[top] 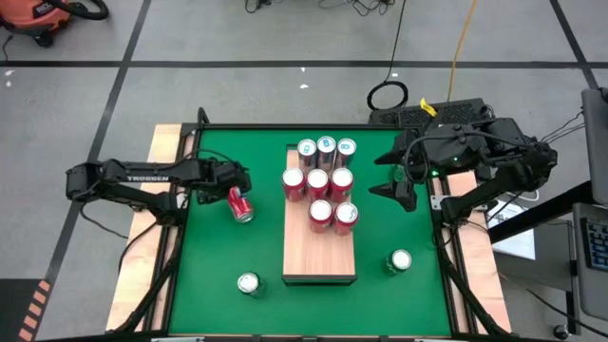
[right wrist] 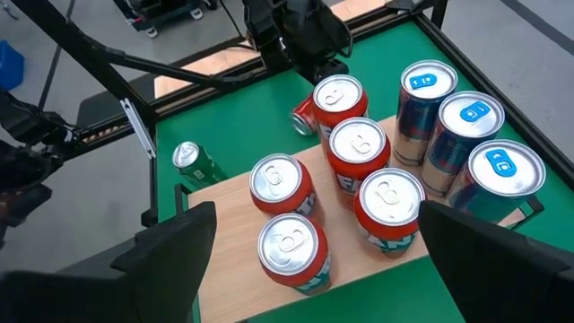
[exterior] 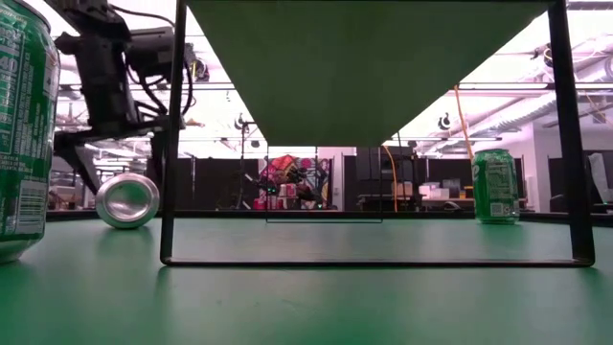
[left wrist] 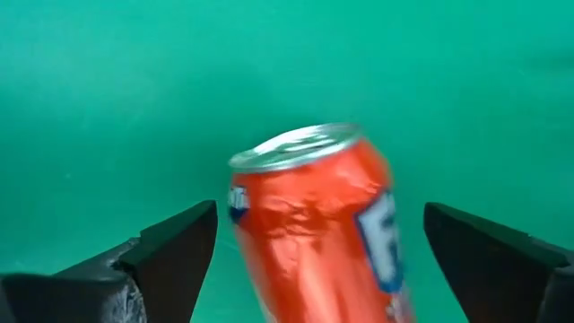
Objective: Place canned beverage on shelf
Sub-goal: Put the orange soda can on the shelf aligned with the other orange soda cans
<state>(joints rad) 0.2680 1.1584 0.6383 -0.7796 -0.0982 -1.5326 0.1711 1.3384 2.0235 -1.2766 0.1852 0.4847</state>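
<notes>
Green felt table (top: pixel 389 218) with wood strips down the sides, sitting on a grey floor with black tape lines; there's an orange shop vac (top: pixel 43 14) up in the corner at about 11 o'clock.

Nearest edge first: a green can (top: pixel 249 283) stands at roughly 7 o'clock, and another green can (top: pixel 400 261) at about 4 o'clock. Both upright on the felt, both off the shelf. In the low view the close one has small label print, too fine to read.

The shelf (top: pixel 319 256) is the pale wood block running down the middle of the table. Its near end is bare. Two red cans (top: pixel 333 215) sit side by side mid-block, three more red ones (top: pixel 317 180) behind those, and at the far end a row of three blue-and-silver cans (top: pixel 326 148).

The loose one: a red can (top: pixel 240 205) lying on its side on the felt at about 9 o'clock, just beside the shelf but not touching it. Label has a blue-and-white patch with a big letter, can't read the brand.

Left gripper (top: pixel 228 186) is right over that can, fingers spread wide either side, not gripping it. "TROSSEN" is printed on the arm.

Right gripper (top: pixel 397 186) hangs at 3 o'clock beside the shelf, fingers wide apart, holding nothing.
</notes>
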